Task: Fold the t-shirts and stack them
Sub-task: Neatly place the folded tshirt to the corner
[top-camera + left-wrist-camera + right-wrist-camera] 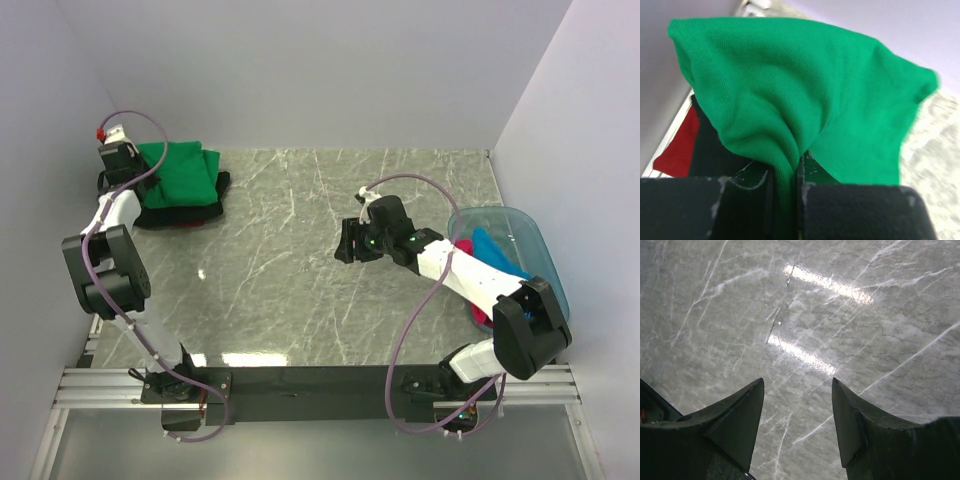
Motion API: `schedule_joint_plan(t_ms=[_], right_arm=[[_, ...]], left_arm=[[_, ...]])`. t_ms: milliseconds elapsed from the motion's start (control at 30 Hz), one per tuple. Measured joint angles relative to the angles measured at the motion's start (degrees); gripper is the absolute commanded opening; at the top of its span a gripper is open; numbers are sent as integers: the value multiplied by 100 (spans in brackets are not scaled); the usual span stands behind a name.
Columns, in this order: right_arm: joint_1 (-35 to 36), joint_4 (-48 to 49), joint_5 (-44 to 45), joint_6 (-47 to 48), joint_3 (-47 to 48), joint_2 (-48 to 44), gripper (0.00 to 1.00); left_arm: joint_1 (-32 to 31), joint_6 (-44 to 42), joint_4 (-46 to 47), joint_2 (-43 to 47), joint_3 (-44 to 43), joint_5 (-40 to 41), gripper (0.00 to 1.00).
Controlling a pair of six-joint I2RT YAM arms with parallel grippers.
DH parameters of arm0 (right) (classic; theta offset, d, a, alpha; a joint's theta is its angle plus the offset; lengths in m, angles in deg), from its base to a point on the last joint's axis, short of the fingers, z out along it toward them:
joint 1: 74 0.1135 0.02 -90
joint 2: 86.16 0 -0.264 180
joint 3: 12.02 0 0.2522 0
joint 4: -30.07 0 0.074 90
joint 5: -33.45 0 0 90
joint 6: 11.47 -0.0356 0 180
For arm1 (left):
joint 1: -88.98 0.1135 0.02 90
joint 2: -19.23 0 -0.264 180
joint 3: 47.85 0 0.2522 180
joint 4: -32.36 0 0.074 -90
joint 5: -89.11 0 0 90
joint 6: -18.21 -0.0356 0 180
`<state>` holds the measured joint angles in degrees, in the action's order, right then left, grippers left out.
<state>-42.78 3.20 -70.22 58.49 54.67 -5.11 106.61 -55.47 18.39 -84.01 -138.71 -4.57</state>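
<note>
A folded bright green t-shirt lies on top of a black t-shirt and a red t-shirt at the table's far left corner. My left gripper is shut on a fold of the green shirt at the pile's left edge; the black shirt and red shirt show below. My right gripper is open and empty over bare marble at mid-table. Blue and pink shirts lie in the tub.
A translucent blue plastic tub stands at the right edge of the marble table. White walls close in at the left, back and right. A black rail runs along the near edge.
</note>
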Motion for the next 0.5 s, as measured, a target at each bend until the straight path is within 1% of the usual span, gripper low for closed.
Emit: schedule_joint_plan(t_ms=[33,100,167,200,267,300,367,400,500], right_arm=[[0,0,2,2,0,11,64],[0,0,4,2,0,26,64],[0,-2,2,4,0,50,64],[0,-2,2,4,0,66,64],[0,-2,0,4,0,85,64],[0,-4,-4,4,0,87,64],[0,-2,-31,7,0,87,64],[0,-2,-48,7,0,87,64],[0,-4,-81,7,0,87,64]], left_arm=[[11,15,46,-61,-2,92,1],[17,74,85,-227,-4,258,5],[15,96,90,-420,-4,413,18],[9,92,87,-494,-4,474,37],[-39,50,85,-619,-2,675,58],[-61,48,85,-649,-2,804,77],[-109,63,28,-664,-20,1047,97],[-138,87,-44,-664,-55,1169,99],[-247,144,-170,-625,-133,1521,99]])
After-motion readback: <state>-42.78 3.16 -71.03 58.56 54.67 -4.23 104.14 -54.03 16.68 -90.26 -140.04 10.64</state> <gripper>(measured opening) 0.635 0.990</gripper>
